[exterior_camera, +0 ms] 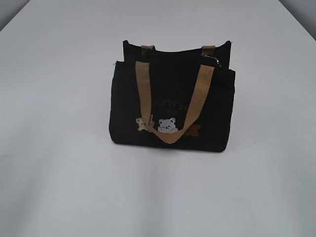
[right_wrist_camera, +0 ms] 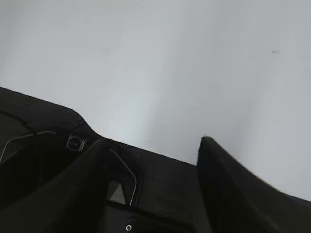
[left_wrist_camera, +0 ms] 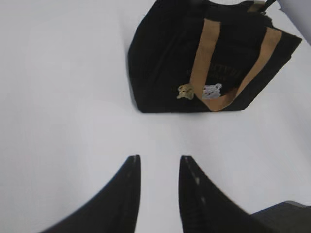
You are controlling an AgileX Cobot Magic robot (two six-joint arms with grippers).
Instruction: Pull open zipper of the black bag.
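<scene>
The black bag (exterior_camera: 173,106) stands upright in the middle of the white table, and the left wrist view shows it as the black bag (left_wrist_camera: 165,68) at top right. Its front tan handle (exterior_camera: 170,133) hangs down over the bear patches (exterior_camera: 167,125). The zipper's small silver pull (exterior_camera: 215,60) glints at the bag's top right corner. My left gripper (left_wrist_camera: 159,158) is open over bare table, short of the bag, with nothing between its fingers. My right gripper (right_wrist_camera: 151,141) is open too and empty, and its view holds no bag. Neither gripper shows in the exterior view.
The white table (exterior_camera: 59,163) stretches around the bag on all sides. In the right wrist view, dark machine parts with screws (right_wrist_camera: 75,142) fill the lower left below the fingers. The table's side edges (exterior_camera: 15,12) show at the top corners of the exterior view.
</scene>
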